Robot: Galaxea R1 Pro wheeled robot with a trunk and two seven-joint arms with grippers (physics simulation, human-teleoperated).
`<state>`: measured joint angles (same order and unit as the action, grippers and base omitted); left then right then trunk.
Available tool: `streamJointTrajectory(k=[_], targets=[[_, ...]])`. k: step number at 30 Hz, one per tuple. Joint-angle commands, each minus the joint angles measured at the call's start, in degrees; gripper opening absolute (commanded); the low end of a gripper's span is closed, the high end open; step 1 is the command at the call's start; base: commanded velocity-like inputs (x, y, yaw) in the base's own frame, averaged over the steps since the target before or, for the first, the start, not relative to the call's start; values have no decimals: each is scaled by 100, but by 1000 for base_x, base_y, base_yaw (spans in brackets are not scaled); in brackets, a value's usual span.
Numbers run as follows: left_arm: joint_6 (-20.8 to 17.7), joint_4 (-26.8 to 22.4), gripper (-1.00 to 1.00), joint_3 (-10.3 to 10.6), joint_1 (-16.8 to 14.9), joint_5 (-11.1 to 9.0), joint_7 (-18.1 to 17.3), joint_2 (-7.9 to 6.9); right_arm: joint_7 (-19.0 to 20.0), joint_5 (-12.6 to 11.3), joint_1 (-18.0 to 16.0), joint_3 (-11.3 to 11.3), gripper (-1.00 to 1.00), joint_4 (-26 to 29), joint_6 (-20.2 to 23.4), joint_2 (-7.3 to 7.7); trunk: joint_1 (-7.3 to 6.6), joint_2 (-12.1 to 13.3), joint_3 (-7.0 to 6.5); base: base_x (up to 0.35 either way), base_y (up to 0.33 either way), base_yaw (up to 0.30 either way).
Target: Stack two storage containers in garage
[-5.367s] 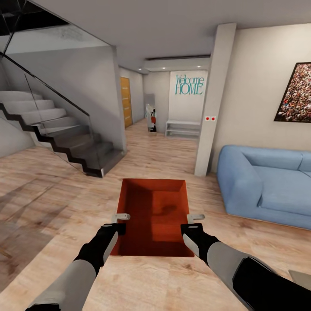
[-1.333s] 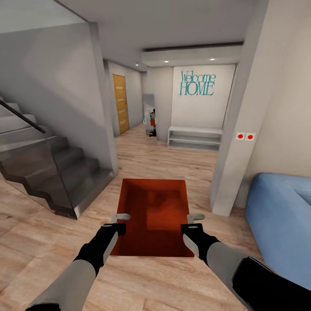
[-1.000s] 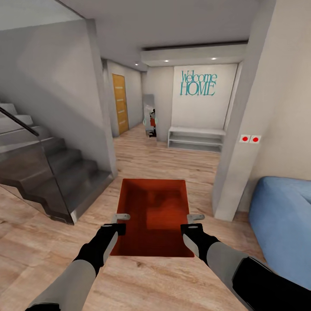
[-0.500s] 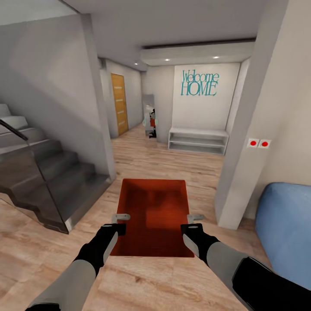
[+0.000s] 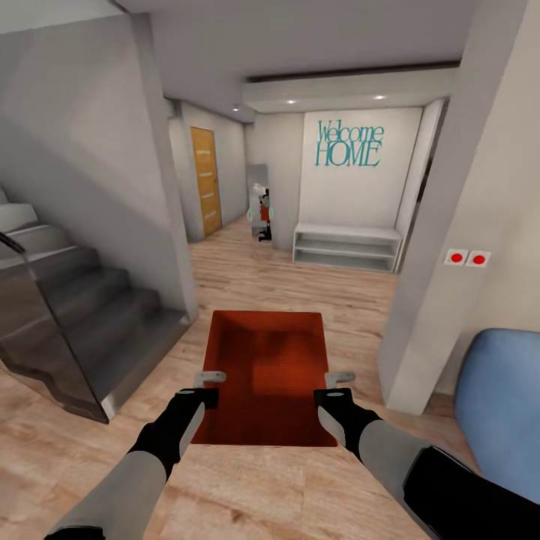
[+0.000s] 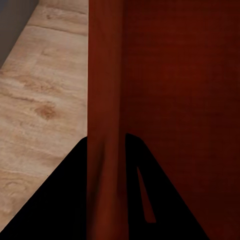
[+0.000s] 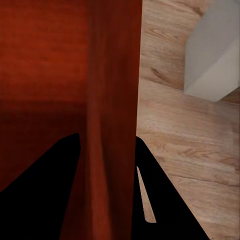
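Wood plank floor (image 5: 315, 277) runs ahead into a hallway between the staircase (image 5: 67, 322) and a white pillar (image 5: 442, 247), blue sofa (image 5: 502, 405) at the right. Held out front, level and open side up, is one orange-red container (image 5: 266, 375), likely so it clears both. The left pincer (image 5: 211, 382) clamps its left wall, the right pincer (image 5: 339, 384) its right wall.

Soft, even light fills the hall, with three small ceiling spotlights (image 5: 291, 103) glowing far down the corridor and hardly any hard shadow on the wood floor (image 5: 285, 277). The staircase (image 5: 67, 315) side sits dimmer and greyer. Up close on the wrists, the red container wall (image 6: 105, 100) goes smeary and the fingers (image 7: 40, 200) read as flat black.
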<state>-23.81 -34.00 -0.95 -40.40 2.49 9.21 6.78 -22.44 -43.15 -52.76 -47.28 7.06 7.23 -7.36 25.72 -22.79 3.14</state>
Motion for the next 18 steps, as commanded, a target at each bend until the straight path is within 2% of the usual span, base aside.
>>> streamJointTrajectory(k=[1,18], targets=[[-36,8,-100,-28,-3,5,2,87,-14,131,-6,-290,-100,173,-328,-2,7,-13,13,322,0,0],[-32,8,-100,-28,-3,5,2,88,-14,131,-6,-290,-100,173,-328,-2,7,-13,13,322,0,0]])
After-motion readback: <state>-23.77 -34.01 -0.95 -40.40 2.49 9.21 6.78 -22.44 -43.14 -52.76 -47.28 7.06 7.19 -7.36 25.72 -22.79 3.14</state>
